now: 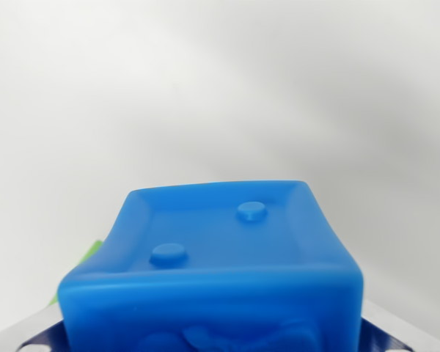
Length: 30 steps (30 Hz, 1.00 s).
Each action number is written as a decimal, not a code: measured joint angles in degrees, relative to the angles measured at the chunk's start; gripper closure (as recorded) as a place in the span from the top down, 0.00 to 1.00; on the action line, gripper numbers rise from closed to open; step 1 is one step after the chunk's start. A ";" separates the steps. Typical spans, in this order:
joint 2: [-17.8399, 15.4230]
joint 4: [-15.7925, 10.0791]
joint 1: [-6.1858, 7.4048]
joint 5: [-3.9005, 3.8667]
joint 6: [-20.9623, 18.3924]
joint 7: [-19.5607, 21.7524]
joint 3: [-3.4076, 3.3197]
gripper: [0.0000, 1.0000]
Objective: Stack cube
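A blue cube [220, 257] fills the lower half of the wrist view, very close to the camera. One face with two raised dots is turned up, and a face with a raised figure runs off the bottom edge. My gripper [214, 341] is shut on this cube. Only slivers of its fingers [29, 339] show, at the bottom left and bottom right corners, pressed against the cube's sides. A small strip of green [92, 254] peeks out behind the cube's left edge; what it belongs to is hidden.
A plain white surface [220, 88] with soft grey shadows spreads across the whole upper half of the view.
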 joint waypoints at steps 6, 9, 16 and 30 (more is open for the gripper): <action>-1.71 -2.05 0.45 0.26 0.33 3.01 0.00 0.00; -2.65 -3.16 0.71 0.40 0.53 4.76 0.00 0.00; -4.78 -5.65 1.39 0.69 0.89 8.58 0.01 0.00; -8.96 -10.31 2.61 1.28 1.36 16.25 0.15 0.00</action>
